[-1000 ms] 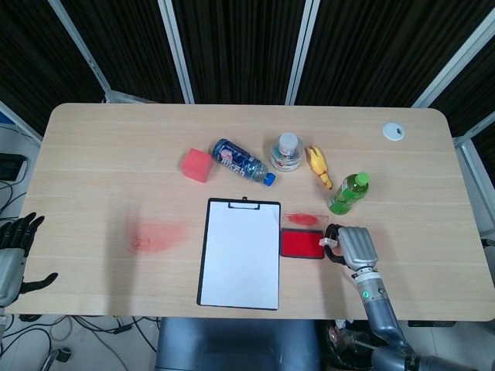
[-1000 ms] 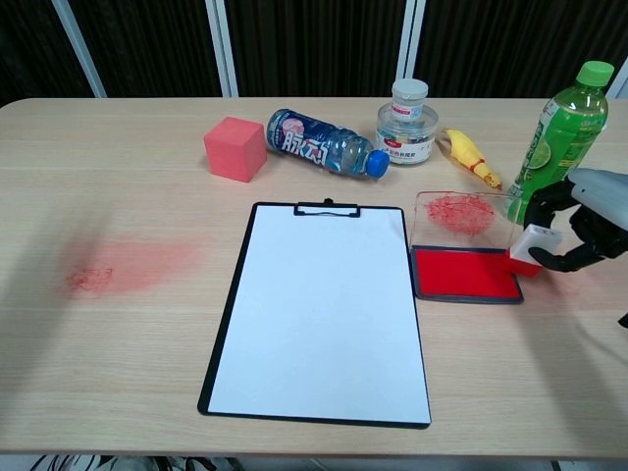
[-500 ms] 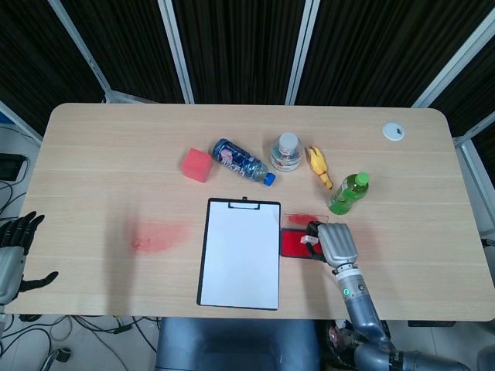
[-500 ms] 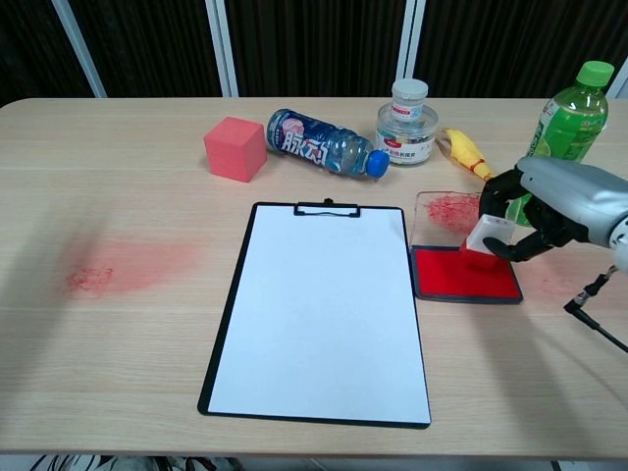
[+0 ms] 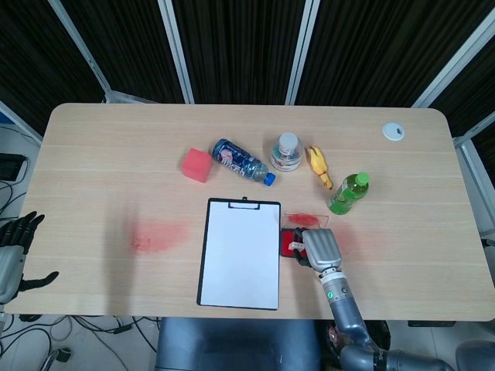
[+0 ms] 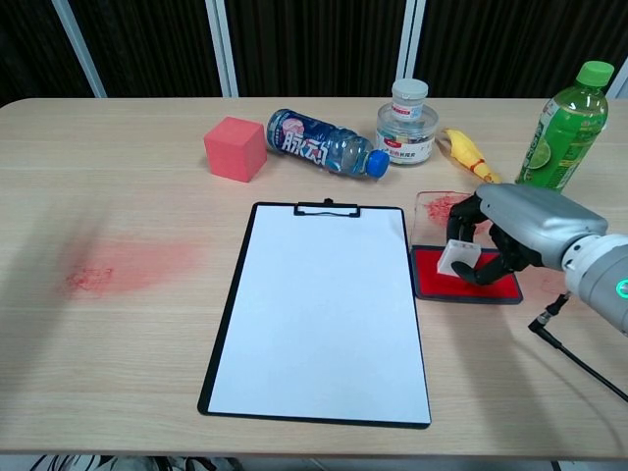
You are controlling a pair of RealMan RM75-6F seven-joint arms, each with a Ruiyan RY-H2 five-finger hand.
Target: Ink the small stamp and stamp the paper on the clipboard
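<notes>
The small white stamp [image 6: 458, 257] is pinched in my right hand [image 6: 515, 234], over the left part of the red ink pad [image 6: 486, 288]; whether its base touches the pad I cannot tell. In the head view the right hand [image 5: 319, 249] covers most of the ink pad [image 5: 287, 243], just right of the clipboard. The black clipboard with blank white paper [image 6: 321, 309] [image 5: 240, 253] lies flat at the table's front middle. My left hand [image 5: 14, 251] hangs off the table's left edge with fingers spread, holding nothing.
Behind the clipboard lie a pink cube [image 6: 235, 148], a blue bottle on its side [image 6: 322, 144], a small clear jar [image 6: 407, 122] and a yellow toy [image 6: 470, 154]. A green bottle [image 6: 563, 126] stands at the right. A red ink smear [image 6: 125, 266] marks the table's left.
My right hand has carried the stamp leftward, from the pad's right edge across to its left part, closer to the clipboard. The left hand has not moved.
</notes>
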